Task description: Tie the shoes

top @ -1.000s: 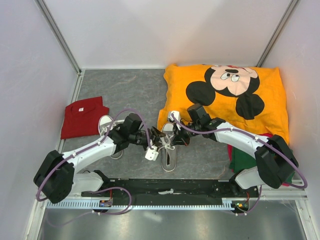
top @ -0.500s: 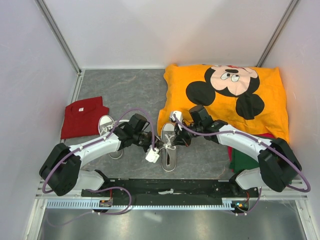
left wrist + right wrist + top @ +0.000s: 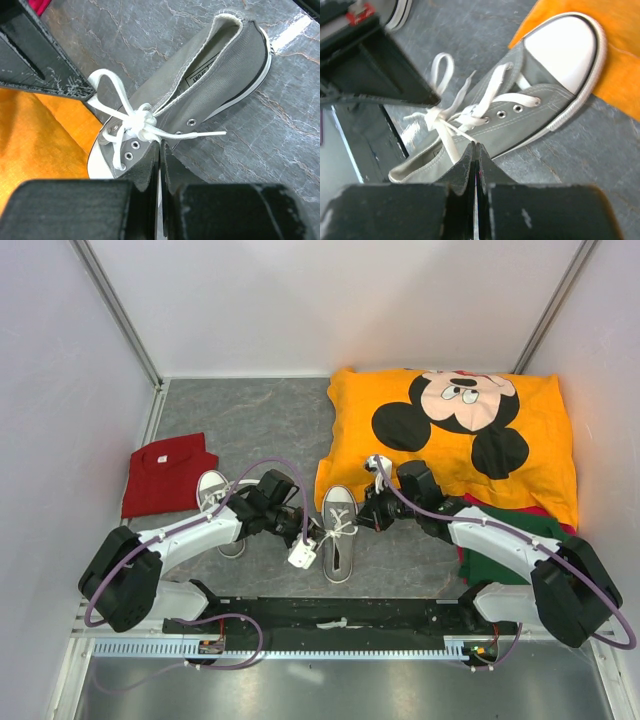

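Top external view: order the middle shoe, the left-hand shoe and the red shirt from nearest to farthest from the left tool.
1. Middle shoe, beside the left tool.
2. Left-hand shoe, partly under the left arm.
3. Red shirt, far left.

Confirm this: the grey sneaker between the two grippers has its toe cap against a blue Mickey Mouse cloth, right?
No: the Mickey Mouse cloth is orange, not blue, as the top external view shows. The grey sneaker does lie between the left gripper and right gripper, its toe cap against that cloth.
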{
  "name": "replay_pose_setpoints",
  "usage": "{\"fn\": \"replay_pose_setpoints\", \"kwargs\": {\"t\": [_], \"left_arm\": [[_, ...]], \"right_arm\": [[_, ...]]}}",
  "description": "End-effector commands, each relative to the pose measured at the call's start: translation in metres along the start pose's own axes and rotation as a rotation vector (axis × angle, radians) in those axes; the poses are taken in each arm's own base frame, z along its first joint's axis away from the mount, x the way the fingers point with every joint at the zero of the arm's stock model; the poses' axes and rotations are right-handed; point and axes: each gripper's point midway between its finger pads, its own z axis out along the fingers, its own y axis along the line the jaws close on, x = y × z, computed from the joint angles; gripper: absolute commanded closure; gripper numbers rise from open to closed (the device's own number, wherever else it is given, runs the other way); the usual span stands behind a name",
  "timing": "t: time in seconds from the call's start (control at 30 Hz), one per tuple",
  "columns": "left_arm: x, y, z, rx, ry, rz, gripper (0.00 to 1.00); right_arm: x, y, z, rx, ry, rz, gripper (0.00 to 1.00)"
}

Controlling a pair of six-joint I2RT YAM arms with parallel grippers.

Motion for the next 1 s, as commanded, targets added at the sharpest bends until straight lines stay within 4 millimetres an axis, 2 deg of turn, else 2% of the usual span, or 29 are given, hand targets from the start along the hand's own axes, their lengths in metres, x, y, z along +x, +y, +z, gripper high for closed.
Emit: {"fn": "replay_pose_setpoints", "kwargs": {"t": [0.0,0.1,0.3,0.37,0.43,0.57,0.77,0.83,0.9,0.97], "left_arm": [[-0.012,-0.004,0.0,0.009,-0.048,0.034,0.96],[-0.012,-0.006,0.0,0.012,-0.048,0.032,0.97],[-0.01,-0.008,0.001,0.016,-0.042,0.023,0.96],[-0.009,-0.003,0.0,-0.002,-0.032,0.001,0.88],[-0.006,0.0,-0.003,-0.017,-0.018,-0.026,0.87],[-0.001,0.005,-0.017,-0.078,0.018,-0.113,0.6],[-0.008,0.0,-0.042,-0.163,0.04,-0.257,0.55],[-0.012,-0.008,-0.043,-0.157,0.031,-0.307,0.54],[-0.018,-0.012,-0.044,-0.159,0.011,-0.363,0.49],[-0.019,-0.015,-0.043,-0.157,0.005,-0.426,0.44]], "right_arm": [[-0.024,-0.015,-0.003,0.1,-0.128,0.18,1.0],[-0.025,-0.021,-0.005,0.123,-0.147,0.258,1.0],[-0.022,-0.014,-0.004,0.082,-0.139,0.281,1.0],[-0.021,-0.01,-0.004,0.057,-0.134,0.262,1.0],[-0.018,-0.011,-0.004,0.058,-0.125,0.247,1.0],[-0.015,-0.007,-0.003,0.032,-0.114,0.225,1.0],[-0.01,0.002,-0.005,-0.011,-0.091,0.122,1.0],[-0.005,0.005,-0.005,-0.019,-0.071,0.082,1.0],[0.001,0.008,-0.005,-0.03,-0.043,0.03,0.99],[0.006,0.01,-0.005,-0.032,-0.011,-0.006,0.93]]}}
